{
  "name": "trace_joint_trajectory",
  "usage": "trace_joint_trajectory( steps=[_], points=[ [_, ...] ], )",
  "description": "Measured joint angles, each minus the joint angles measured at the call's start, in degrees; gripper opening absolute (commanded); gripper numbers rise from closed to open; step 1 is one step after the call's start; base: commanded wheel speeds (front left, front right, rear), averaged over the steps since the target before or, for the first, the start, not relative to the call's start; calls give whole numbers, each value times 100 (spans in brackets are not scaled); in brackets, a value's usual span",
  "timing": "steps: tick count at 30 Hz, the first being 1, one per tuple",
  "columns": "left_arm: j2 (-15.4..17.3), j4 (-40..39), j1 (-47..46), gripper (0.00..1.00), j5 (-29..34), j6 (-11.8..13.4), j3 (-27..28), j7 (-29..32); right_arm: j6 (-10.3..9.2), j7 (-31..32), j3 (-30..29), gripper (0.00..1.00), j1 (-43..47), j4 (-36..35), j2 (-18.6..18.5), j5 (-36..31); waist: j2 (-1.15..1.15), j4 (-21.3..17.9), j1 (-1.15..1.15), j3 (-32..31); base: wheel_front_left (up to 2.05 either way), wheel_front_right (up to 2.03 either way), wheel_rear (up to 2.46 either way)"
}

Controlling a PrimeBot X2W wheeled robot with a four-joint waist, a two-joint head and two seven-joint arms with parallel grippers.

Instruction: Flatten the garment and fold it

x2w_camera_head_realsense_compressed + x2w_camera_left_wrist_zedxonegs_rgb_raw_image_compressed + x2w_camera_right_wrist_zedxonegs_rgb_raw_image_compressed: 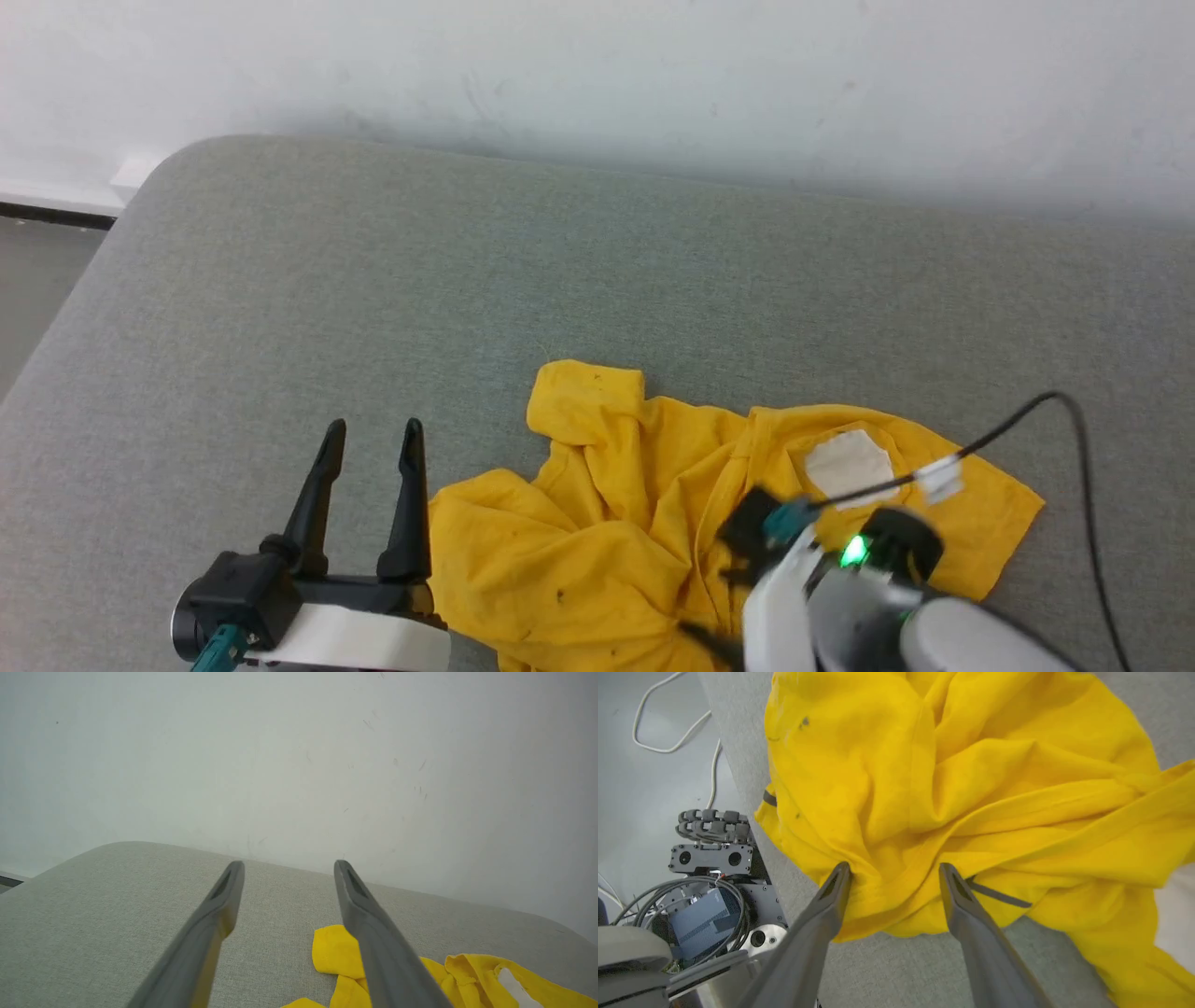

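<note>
Flattening is not yet done and folding is not begun, by the look of it. Garment (635, 523) lies in a crumpled heap on the grey pad (373, 280), toward the near edge and right of the middle, with deep creases running across it. One sleeve or corner sticks out toward the wall (597, 75). Near the collar a white patch (848, 464) shows, and the right part lies flatter than the bunched left part. All the spreading, smoothing and every fold look to be left.

Left gripper (373, 429) hovers well above the pad at the near left, just beside the garment's left edge, fingers pointing toward the wall. Its jaws stand wide and hold nothing; in the left wrist view the cloth shows past the right finger.

Right forearm (840, 607) reaches over the garment's near right part, blurred in the head view. In the right wrist view the right gripper (894, 868) points down at a bunched fold by the near hem. Its jaws stand wide apart, tips above the cloth, with no cloth pinched as far as I can tell.
</note>
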Motion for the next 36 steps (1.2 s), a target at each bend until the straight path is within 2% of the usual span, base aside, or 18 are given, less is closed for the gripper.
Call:
trace_joint_trajectory(
  steps=[3, 6, 9, 13, 18, 23, 27, 30, 32, 33, 36],
  points=[
    [0, 5, 3, 100, -1, 0, -9, 0, 0, -275, -631, 100, 2, -97, 97, -3, 0, -58, 0, 5, 0, 0, 0],
    [0, 11, 3, 100, -20, 5, -21, 0, -1, -683, -1266, 100, -7, -179, 344, -163, 0, -99, 0, -6, 0, 0, 0],
    [0, 9, 3, 100, -36, 9, -29, 0, -1, -959, -1559, 100, -80, -113, 532, -517, 0, -126, 0, -11, 0, 0, 0],
    [0, -5, -5, 100, -55, 48, -71, 0, -1, -1089, -1636, 100, -479, 279, 658, -889, 0, -103, 0, 46, 0, 0, 0],
    [0, 3, -72, 100, -133, 47, -172, 0, -1, -936, -1343, 100, -1221, 1057, 799, -1132, 0, 5, 1, 218, 0, 0, 0],
    [0, 65, -250, 100, -163, 5, -256, 0, -1, -387, -684, 100, -1798, 1876, 876, -933, 0, 209, 1, 421, 0, 0, 0],
    [0, 103, -410, 100, -197, -9, -327, 0, -1, 30, -62, 100, -2118, 2432, 786, -702, 0, 401, 1, 577, 0, 0, 0],
    [1, 146, -500, 100, -215, -11, -397, 0, 0, 73, 232, 100, -2265, 2736, 676, -584, 0, 550, 1, 675, 0, 0, 0],
    [-1, 162, -531, 100, -247, -27, -417, 0, 2, 12, 281, 37, -2388, 2882, 673, -521, 0, 636, 0, 730, 0, 0, 0],
    [0, 174, -536, 100, -255, -27, -416, 0, 8, -79, 260, 0, -2432, 2962, 689, -514, 0, 671, 0, 758, 0, 0, 0],
    [0, 193, -537, 100, -279, -26, -407, 0, 8, -485, 41, 0, -2532, 3209, 726, -604, 0, 729, 1, 814, 0, 0, 0]
  ],
)
